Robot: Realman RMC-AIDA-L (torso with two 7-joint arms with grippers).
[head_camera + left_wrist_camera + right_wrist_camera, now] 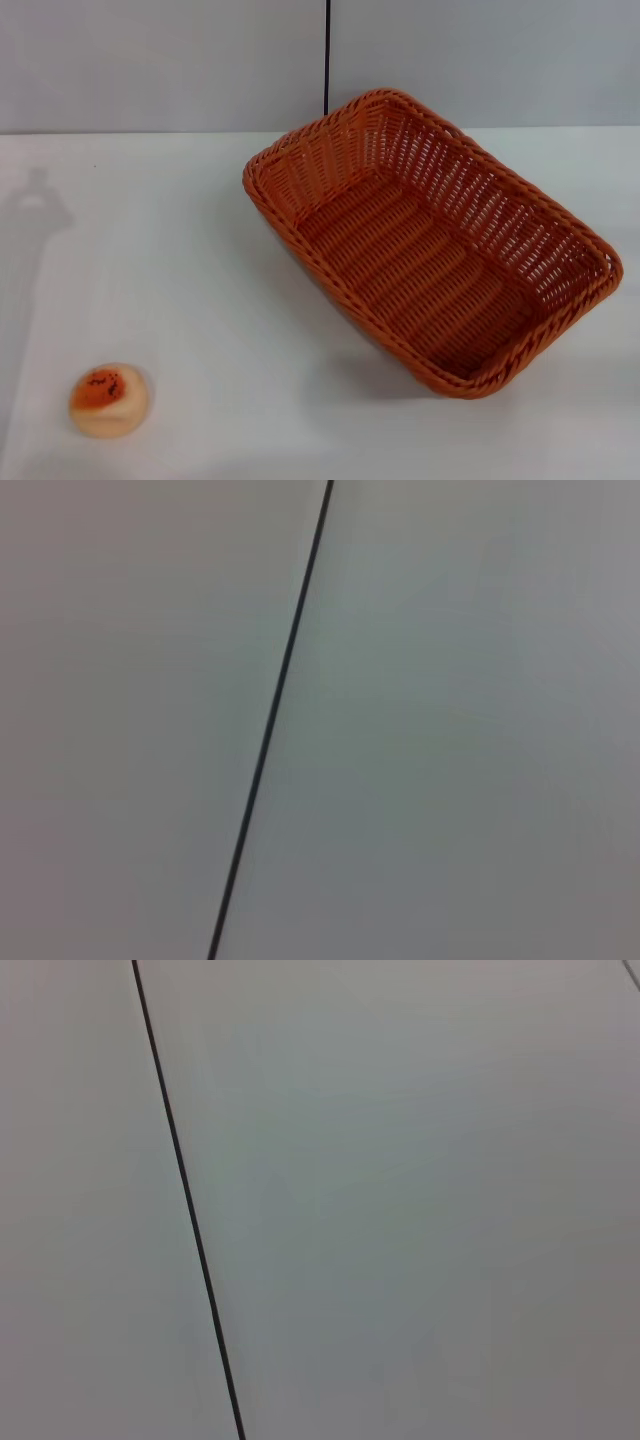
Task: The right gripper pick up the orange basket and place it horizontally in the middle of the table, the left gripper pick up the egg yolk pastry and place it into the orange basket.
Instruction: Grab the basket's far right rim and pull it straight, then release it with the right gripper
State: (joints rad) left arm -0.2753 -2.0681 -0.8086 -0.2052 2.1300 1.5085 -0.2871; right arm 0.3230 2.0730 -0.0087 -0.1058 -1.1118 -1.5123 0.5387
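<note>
The orange basket lies on the white table, right of centre in the head view, turned diagonally with one short end toward the back wall and the other toward the front right. Nothing is inside it. The egg yolk pastry sits alone near the table's front left corner, its glossy orange top with dark specks facing up. Neither gripper shows in any view. Both wrist views hold only a pale grey wall with a thin dark seam.
A pale grey wall with a vertical dark seam stands behind the table. A faint shadow falls on the table's left side. Bare tabletop lies between the pastry and the basket.
</note>
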